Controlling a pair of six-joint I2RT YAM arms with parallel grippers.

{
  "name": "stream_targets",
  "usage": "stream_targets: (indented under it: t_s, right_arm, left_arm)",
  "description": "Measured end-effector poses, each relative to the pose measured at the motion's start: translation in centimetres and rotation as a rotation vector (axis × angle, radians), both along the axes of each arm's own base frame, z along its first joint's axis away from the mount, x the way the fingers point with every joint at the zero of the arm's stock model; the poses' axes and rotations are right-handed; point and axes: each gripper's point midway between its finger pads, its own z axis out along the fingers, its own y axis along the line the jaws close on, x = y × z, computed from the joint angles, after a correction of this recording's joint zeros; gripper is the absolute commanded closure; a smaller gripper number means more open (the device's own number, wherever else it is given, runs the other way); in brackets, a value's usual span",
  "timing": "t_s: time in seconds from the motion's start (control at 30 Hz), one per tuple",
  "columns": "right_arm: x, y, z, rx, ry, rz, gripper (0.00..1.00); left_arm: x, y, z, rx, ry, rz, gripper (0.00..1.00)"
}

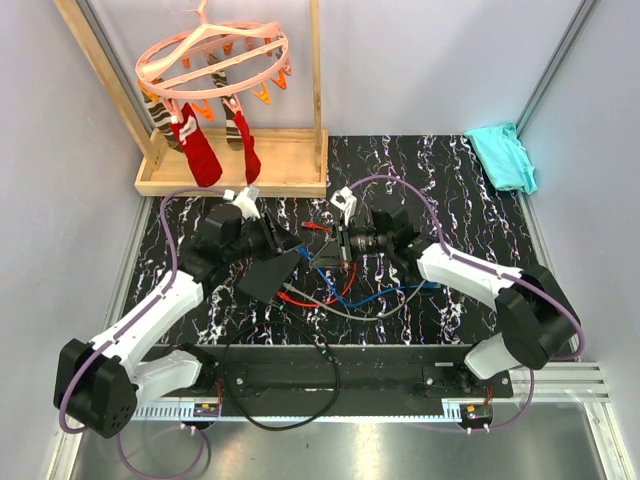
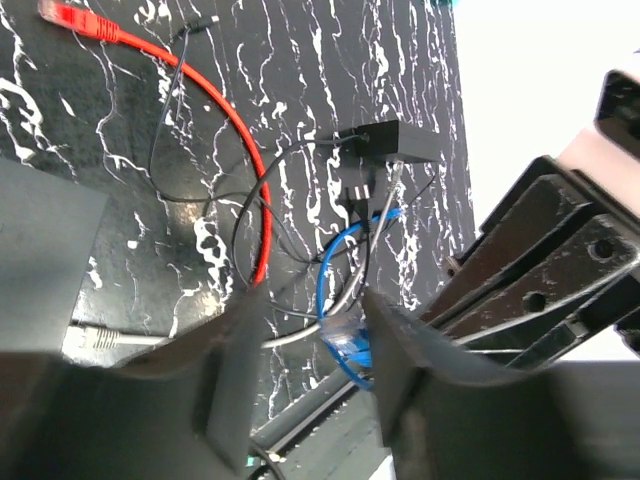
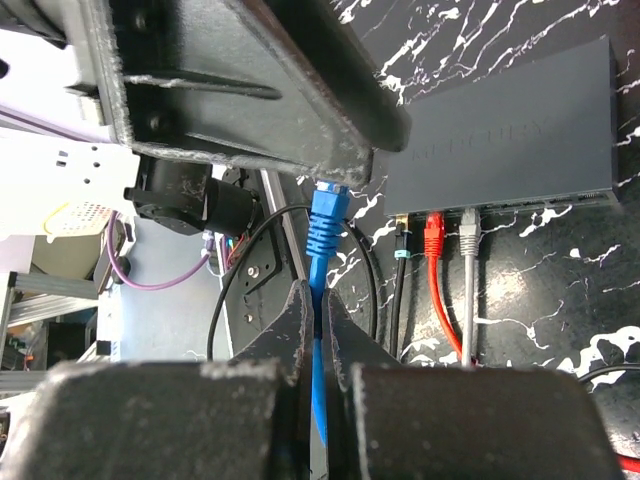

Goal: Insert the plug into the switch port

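My right gripper (image 3: 318, 315) is shut on the blue cable just behind its blue plug (image 3: 325, 215), which points up toward the left gripper's dark finger (image 3: 250, 80). The flat black switch (image 3: 500, 140) lies to the right, and its port edge (image 3: 540, 200) holds black, red and grey plugs. In the left wrist view my left gripper (image 2: 305, 375) is open, with the blue plug (image 2: 350, 340) between its fingers near the right one. From above, the switch (image 1: 268, 277) lies under the left gripper (image 1: 290, 243), which faces the right gripper (image 1: 335, 250).
A narrower black block (image 2: 395, 140) with cables sits farther out on the mat. A loose red plug (image 2: 80, 20) lies well away from it. A wooden rack (image 1: 235, 175) with a hanger stands at the back left. A teal cloth (image 1: 500, 155) lies at the back right.
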Motion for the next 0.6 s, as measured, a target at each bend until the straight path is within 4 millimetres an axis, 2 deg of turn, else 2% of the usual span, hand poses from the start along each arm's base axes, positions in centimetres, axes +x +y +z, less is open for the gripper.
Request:
stream_targets:
  t_s: [0.07,0.1,0.23,0.3,0.37,0.47,0.6]
  right_arm:
    - [0.0,0.1,-0.3,-0.005,0.006,0.001,1.0]
    - [0.0,0.1,-0.4,-0.007,0.009,0.002,1.0]
    - [-0.2,0.3,-0.9,-0.019,0.013,0.008,0.98]
    - [-0.2,0.3,-1.1,-0.027,0.003,0.008,0.84]
    - [-0.1,0.4,-1.1,-0.044,-0.011,0.002,0.63]
    - [-0.1,0.6,-1.1,-0.079,-0.055,-0.025,0.5]
    - [-0.3,1.1,0.0,-0.149,-0.203,-0.1,0.44]
  left_arm:
    - [-0.1,-0.2,0.1,-0.009,0.006,0.0,0.87]
    - [-0.1,-0.3,0.2,-0.016,0.008,0.001,1.0]
    - [-0.1,-0.8,0.8,-0.049,0.012,0.008,1.0]
    - [-0.1,-0.8,0.8,-0.053,0.024,0.016,1.0]
    - [-0.1,-0.6,0.6,-0.052,0.041,0.038,1.0]
    - [-0.3,-0.1,0.3,-0.042,0.063,0.075,1.0]
    - [-0.7,1.2,0.2,-0.028,0.099,0.161,1.0]
